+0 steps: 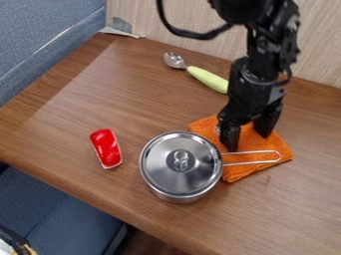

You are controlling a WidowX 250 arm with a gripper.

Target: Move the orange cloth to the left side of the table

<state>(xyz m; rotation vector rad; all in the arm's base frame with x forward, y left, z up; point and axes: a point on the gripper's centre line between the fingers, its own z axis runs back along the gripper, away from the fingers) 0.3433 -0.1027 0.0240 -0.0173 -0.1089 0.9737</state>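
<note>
The gripper (248, 141) is hanging down over the orange cloth (243, 171), its 2 fingers standing apart, released, with cloth showing between them. The cloth is lying right of centre in the view, bright orange and looking ribbed, with 1 corner pointing right. The looped wire handle (278, 157) of a lidded steel pot (176, 198) is stretching across it, and the pot is sitting just beside it. Behind, a spoon (208, 79) is lying at a slant, its pale green handle pointing toward the arm. Farther left, a red object (106, 148) is resting on its own, bearing pale marks that may be print or only glare. Everything is resting on a brown wood-grain table (80, 109), which is meeting a light wood panel (166, 30) and blue upholstery (47, 45).
</note>
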